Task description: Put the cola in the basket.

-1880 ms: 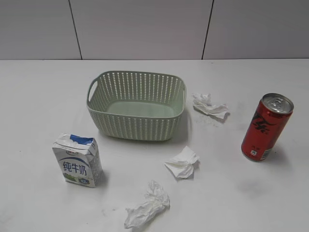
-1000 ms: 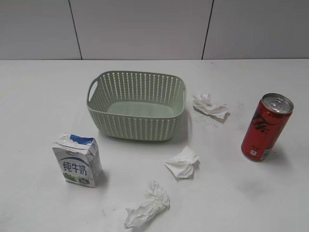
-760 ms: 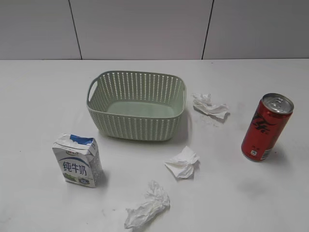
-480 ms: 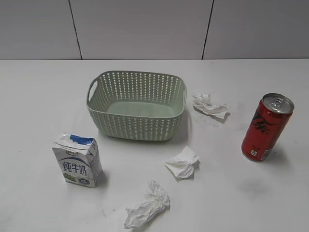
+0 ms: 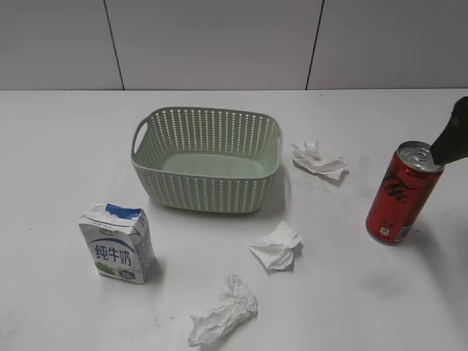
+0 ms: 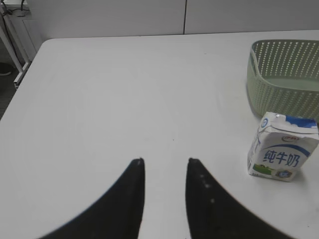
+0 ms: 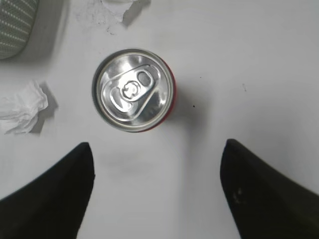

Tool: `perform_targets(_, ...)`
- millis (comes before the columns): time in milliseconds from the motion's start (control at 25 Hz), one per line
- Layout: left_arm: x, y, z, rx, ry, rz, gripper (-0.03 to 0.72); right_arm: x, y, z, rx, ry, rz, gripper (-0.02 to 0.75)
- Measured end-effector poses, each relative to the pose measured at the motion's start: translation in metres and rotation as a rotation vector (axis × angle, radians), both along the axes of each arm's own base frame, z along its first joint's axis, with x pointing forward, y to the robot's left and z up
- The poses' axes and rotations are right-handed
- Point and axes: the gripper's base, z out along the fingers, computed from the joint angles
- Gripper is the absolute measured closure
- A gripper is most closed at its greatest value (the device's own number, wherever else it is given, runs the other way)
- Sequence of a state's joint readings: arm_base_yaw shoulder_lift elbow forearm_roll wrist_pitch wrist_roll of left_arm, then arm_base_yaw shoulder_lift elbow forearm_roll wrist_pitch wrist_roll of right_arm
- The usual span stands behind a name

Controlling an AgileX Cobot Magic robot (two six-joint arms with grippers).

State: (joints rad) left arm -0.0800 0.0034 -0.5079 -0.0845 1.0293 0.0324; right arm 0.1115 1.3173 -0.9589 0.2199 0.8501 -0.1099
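Red cola (image 5: 401, 194) stands upright at right of the exterior frame, on the white desk (image 5: 66, 161), well apart from the pale green basket (image 5: 207, 159) at upper centre. Nothing grips it yet. Basket is empty, open side up, so a drop from above should work.

Right gripper (image 7: 157, 169): wrist view looks straight down on the can's silver top (image 7: 133, 89), dark fingers (image 7: 55, 184) spread wide at lower left and lower right of that frame, can above the gap and not between them. Looks like a pre-grasp hover, spread so the jaws can pass either side of the can body. In the exterior view only a dark tip (image 5: 455, 135) shows at the right edge, just beside the can top; contact can't be told.

Left gripper (image 6: 164, 162): fingers slightly apart, holding nothing, parked over bare desk at lower centre of its view, away from the work.

Clutter: milk carton (image 5: 118, 242) at lower left, three crumpled tissues (image 5: 278, 246) between basket and can and below. Judgement: the carry path should go over the tissues, a tall can may tip in the basket.
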Motion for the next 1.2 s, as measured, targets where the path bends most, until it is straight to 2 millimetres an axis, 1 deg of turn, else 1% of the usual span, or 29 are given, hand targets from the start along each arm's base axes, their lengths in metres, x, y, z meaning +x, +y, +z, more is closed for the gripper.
perform_targets(280, 0.0, 0.0, 0.0, 0.0, 0.0, 0.0, 0.461, 0.018, 0.018, -0.02, -0.024, -0.008, 0.052, 0.143)
perform_targets(480, 0.0, 0.0, 0.0, 0.0, 0.0, 0.0, 0.461, 0.028, 0.019, -0.034, -0.049, 0.008, 0.048, 0.143)
perform_targets(720, 0.0, 0.0, 0.0, 0.0, 0.0, 0.0, 0.46, 0.038, 0.021, -0.044, -0.034, 0.018, 0.031, 0.143)
perform_targets(1080, 0.0, 0.0, 0.0, 0.0, 0.0, 0.0, 0.459, 0.053, 0.024, -0.081, -0.051, 0.129, 0.031, 0.143)
perform_targets(1200, 0.0, 0.0, 0.0, 0.0, 0.0, 0.0, 0.459, 0.056, 0.025, -0.089, -0.055, 0.145, 0.03, 0.146)
